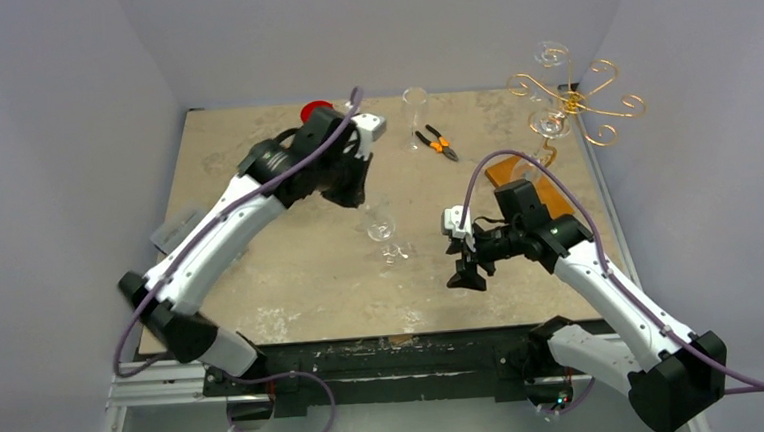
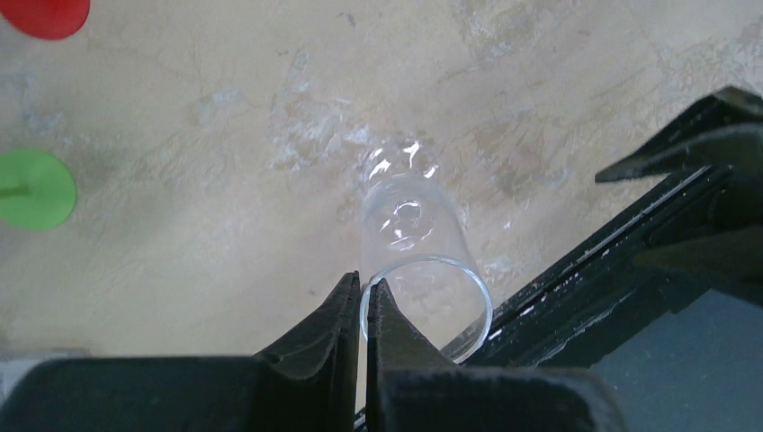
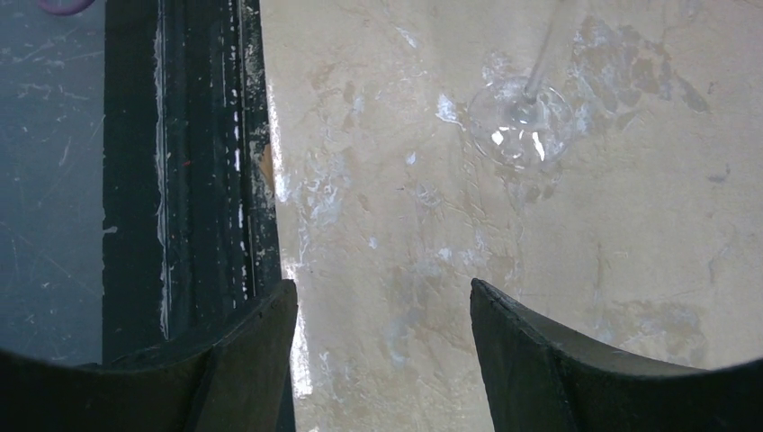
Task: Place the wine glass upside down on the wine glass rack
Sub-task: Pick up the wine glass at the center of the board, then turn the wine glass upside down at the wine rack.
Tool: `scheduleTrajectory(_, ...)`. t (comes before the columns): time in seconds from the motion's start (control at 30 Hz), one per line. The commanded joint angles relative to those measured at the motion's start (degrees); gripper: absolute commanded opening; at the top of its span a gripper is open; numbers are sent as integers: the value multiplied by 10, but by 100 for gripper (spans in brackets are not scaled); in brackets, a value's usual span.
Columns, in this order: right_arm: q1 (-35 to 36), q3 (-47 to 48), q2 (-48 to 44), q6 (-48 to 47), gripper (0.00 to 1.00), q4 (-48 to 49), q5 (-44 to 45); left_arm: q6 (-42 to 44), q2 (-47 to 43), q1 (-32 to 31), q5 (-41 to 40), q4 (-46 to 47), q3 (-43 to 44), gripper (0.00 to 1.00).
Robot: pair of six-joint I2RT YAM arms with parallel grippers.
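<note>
Mottled tabletop [image 1: 292, 292] is seen beneath the left gripper [image 2: 363, 286], clamped on the wine glass [image 2: 409, 225] rim, presumably for lifting and inverting. The right gripper [image 3: 382, 297] is held spread beside it; the wine glass rack [image 1: 577, 104] stands well beyond.

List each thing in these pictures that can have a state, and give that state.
wine glass: upright, not yet on the rack
left gripper: shut on the wine glass rim
right gripper: open, empty
wine glass rack: standing, already carrying glasses
tall glass: upright on the table
pliers: lying flat
</note>
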Motion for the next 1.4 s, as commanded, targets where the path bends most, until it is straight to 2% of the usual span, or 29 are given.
scheduleTrajectory(0.0, -2, 38, 22, 25, 67, 9, -22, -40, -190, 24, -3, 140, -163, 0)
scheduleTrajectory(0.1, 0, 74, 48, 39, 67, -8, -31, -66, -293, 38, -5, 211, -282, 0)
scheduleTrajectory(0.23, 9, 125, 99, 73, 68, -27, -39, -102, -403, 44, -25, 279, -399, 0)
scheduleTrajectory(0.47, 41, 158, 150, 145, 68, -10, -11, -148, -535, 45, -53, 341, -524, 0)
scheduleTrajectory(0.8, 45, 175, 169, 269, 70, 66, 73, -179, -590, 44, -48, 397, -592, 0)
scheduleTrajectory(1.07, 46, 160, 190, 370, 71, 142, 38, -190, -617, 44, -46, 435, -615, 0)
scheduleTrajectory(1.27, 47, 147, 213, 482, 71, 187, 27, -194, -632, 45, -53, 454, -617, 0)
scheduleTrajectory(1.37, 50, 123, 219, 526, 70, 220, 43, -199, -630, 45, -48, 463, -615, 0)
